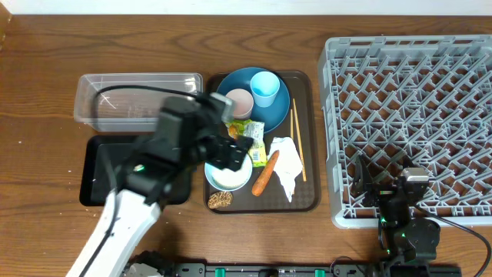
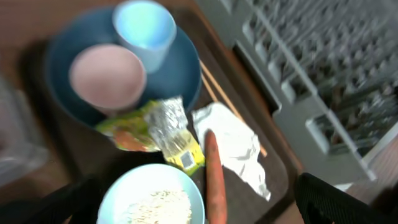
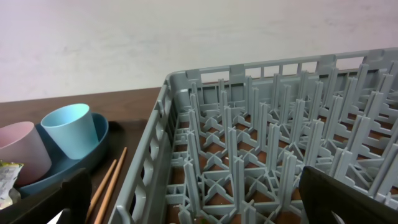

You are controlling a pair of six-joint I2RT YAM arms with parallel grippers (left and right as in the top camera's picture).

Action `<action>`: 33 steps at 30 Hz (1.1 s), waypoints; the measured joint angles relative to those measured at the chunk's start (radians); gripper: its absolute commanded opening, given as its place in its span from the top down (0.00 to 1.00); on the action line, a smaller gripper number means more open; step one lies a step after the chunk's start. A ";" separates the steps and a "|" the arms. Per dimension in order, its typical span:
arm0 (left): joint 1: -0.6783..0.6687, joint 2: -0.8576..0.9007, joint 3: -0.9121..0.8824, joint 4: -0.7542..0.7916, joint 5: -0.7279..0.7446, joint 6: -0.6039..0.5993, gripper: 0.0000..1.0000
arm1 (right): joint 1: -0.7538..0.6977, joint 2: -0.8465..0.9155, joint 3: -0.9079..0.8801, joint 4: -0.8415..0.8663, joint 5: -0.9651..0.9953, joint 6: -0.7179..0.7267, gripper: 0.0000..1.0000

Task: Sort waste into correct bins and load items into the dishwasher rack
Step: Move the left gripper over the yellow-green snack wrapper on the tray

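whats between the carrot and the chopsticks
The crumpled white napkin lies between the carrot and the chopsticks; the overhead view shows it clearly.

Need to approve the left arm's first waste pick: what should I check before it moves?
1. Left gripper open and empty: ok.
2. Right gripper open and empty, at the dishwasher rack: ok.
3. Carrot reachable from above: ok, though it lies right beside the napkin.
4. Clear tub empty: ok.
5. Black tray free: cannot tell, the left arm covers much of it.
6. Bowl ready for racking: not ok, rice lies in it.
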 measured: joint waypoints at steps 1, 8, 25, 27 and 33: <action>-0.016 0.022 0.000 0.000 -0.014 0.000 0.02 | 0.000 0.000 0.000 0.000 0.000 0.000 0.01; -0.032 0.117 0.000 0.048 -0.068 0.000 0.02 | 0.000 0.000 0.000 0.000 0.000 0.000 0.01; -0.138 0.195 0.000 0.123 -0.303 -0.222 0.12 | 0.000 0.000 0.000 0.000 0.000 0.000 0.01; -0.167 0.212 0.000 0.126 -0.334 -0.244 0.12 | 0.000 0.000 0.000 0.000 0.000 0.000 0.01; -0.232 0.305 0.000 0.129 -0.433 -0.317 0.11 | 0.000 0.000 0.000 0.000 0.000 0.000 0.01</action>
